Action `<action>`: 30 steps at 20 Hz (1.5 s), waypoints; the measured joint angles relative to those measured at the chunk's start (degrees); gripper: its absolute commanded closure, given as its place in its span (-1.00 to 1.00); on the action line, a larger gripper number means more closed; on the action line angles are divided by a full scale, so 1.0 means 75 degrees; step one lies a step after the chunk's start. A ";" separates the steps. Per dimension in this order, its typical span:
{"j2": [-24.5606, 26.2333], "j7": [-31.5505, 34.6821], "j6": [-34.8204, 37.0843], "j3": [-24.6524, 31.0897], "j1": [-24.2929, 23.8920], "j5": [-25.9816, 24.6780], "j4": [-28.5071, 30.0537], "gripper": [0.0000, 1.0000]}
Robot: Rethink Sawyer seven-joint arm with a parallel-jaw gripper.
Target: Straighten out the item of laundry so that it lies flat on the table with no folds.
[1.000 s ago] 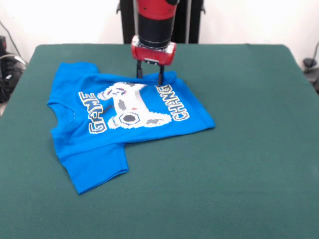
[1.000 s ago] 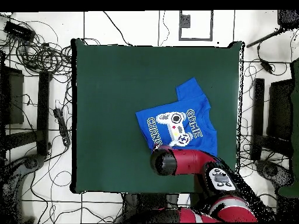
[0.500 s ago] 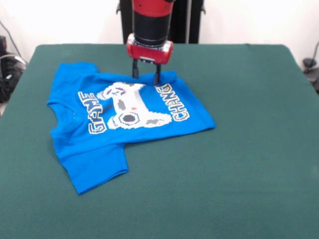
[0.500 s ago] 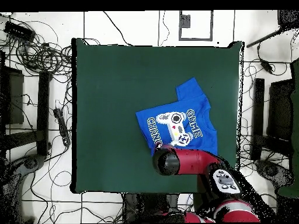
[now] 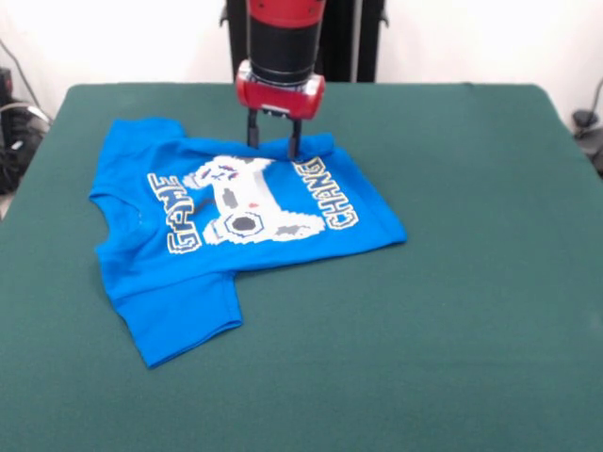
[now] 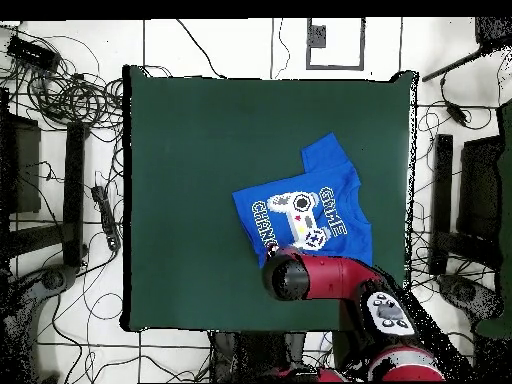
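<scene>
The item of laundry (image 5: 188, 273), a bright blue T-shirt with a white controller print, lies on the left half of the green table (image 5: 471, 282), collar to the left. Its far edge looks folded, cutting the lettering short. One sleeve points at the near edge and the other lies at the far left. My gripper (image 5: 273, 148) hangs open just over the shirt's far edge with nothing between its fingers. In the overhead view the shirt (image 6: 300, 205) sits right of the middle of the table (image 6: 190, 150), and the arm's red wrist (image 6: 290, 278) covers the gripper.
Cables (image 6: 70, 90) and dark stands (image 6: 440, 200) lie on the floor around the table. The shirt's far edge is close to the table edge nearest the robot.
The gripper has risen a little and drifted slightly left along the shirt's far edge. The shirt has not moved.
</scene>
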 measured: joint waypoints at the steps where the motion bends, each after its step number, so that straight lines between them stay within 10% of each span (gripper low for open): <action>1: -0.0024 0.0000 0.0001 0.0000 -0.0005 -0.0002 0.0010 -1.00; 14: -0.1354 0.0000 0.0538 0.0031 -0.0660 0.0100 0.0287 -1.00; 30: -0.1458 0.0000 0.0666 0.0038 -0.0499 0.0238 0.0289 -1.00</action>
